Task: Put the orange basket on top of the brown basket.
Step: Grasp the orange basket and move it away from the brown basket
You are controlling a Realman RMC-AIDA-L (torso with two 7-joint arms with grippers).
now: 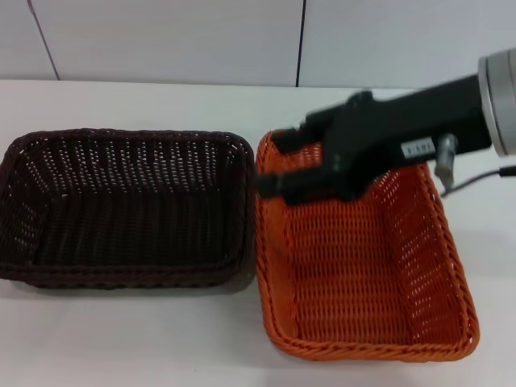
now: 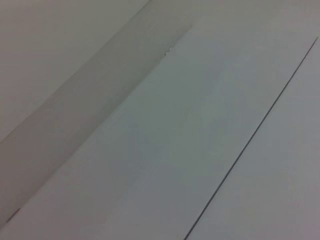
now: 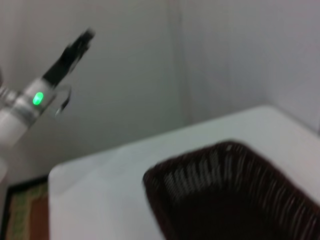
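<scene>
Head view shows the right gripper (image 1: pixel 278 165) over the orange basket's (image 1: pixel 371 290) far left corner, beside the brown basket (image 1: pixel 121 210); I cannot tell its jaws' state. Left gripper unseen there.

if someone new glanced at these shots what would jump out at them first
The orange basket stands out brightest, sitting on the white table at the right of the head view, side by side with the brown basket on the left. Next comes the right gripper, a black arm reaching in from the right over the orange basket's far left corner. The left gripper is raised well off to the side, seen only in the right wrist view.
</scene>
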